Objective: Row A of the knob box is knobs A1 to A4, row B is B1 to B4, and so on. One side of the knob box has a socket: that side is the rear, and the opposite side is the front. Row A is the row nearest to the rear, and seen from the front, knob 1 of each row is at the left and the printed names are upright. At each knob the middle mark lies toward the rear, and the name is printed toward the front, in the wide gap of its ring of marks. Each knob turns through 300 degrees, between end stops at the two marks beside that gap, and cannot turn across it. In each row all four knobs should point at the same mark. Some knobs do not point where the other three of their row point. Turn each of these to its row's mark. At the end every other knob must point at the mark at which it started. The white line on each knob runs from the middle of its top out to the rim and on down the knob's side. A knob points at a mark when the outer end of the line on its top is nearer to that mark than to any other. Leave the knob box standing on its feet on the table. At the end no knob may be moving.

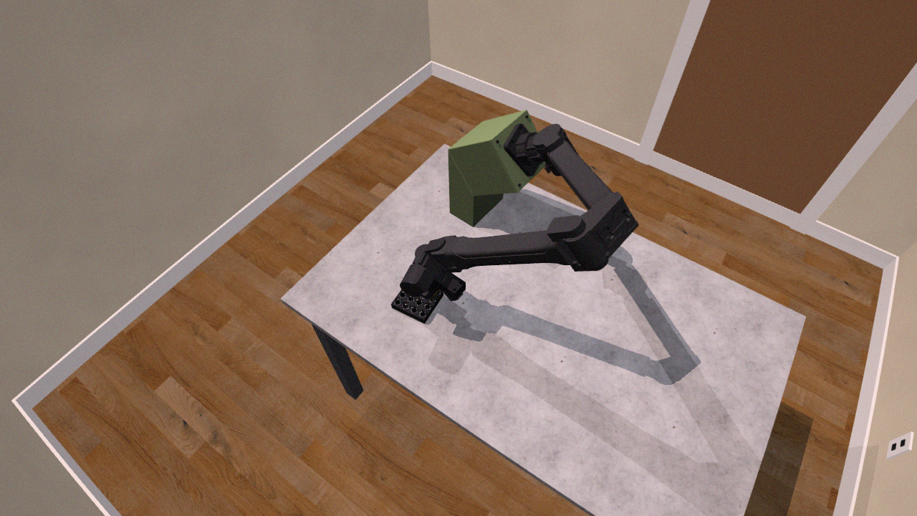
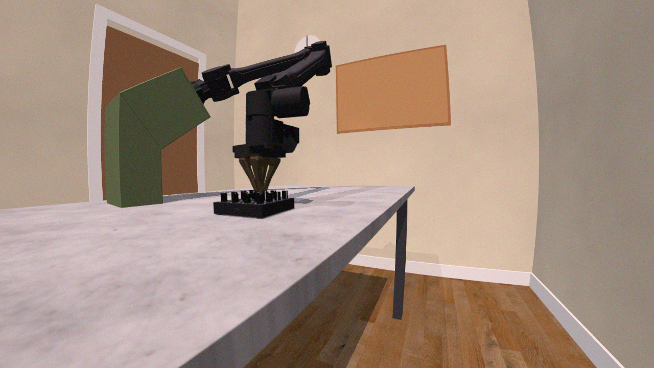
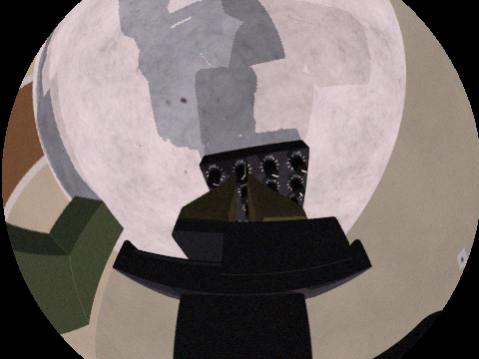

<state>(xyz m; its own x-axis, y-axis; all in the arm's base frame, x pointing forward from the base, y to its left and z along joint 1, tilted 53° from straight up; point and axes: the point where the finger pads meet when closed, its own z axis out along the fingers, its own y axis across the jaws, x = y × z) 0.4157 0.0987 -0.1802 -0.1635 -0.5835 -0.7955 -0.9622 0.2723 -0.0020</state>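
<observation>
Table: pale marble top; green mount stands at left.
Knob box: you find the knob box near centre, on its feet.
Gripper: gripper hangs straight above it, fingers pinching one knob; its axis is vertical, so you twist about that.
Hidden: which knob, its white line and its marks are covered.

Top view: high, far, angled down over counter. Exterior: low at counter level. Wrist: close, looking down. All share knob box.
</observation>
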